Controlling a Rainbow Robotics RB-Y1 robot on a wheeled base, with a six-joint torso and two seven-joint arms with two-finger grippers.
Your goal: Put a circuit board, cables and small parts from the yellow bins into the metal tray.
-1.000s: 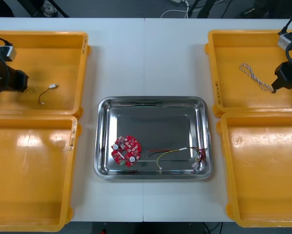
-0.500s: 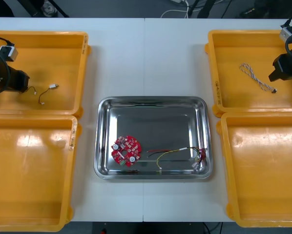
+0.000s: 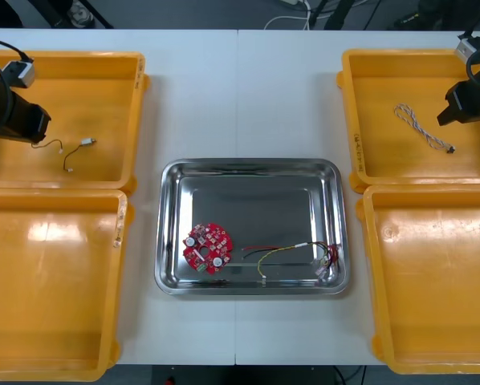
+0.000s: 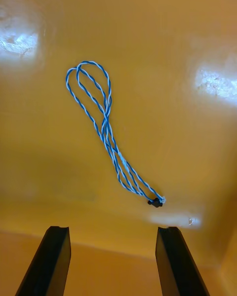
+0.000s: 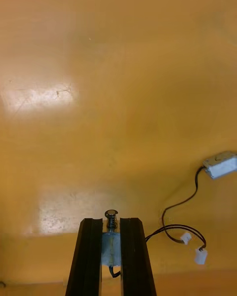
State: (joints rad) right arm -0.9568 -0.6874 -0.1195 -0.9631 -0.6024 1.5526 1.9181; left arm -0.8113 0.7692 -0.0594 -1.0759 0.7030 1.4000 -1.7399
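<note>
Though dark beyond, table (image 3: pixel 237 96) under bins (image 3: pixel 87 88)

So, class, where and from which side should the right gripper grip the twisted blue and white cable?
Mid-length on the twisted blue and white cable, where strands bunch together, probably from straight above with the right gripper fingers straddling it: it lies flat on the yellow bin floor.

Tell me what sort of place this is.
Likely an electronics kitting bench: yellow bins flank a metal tray holding a red circuit board and cables; the left gripper holds a small metal part.
</note>
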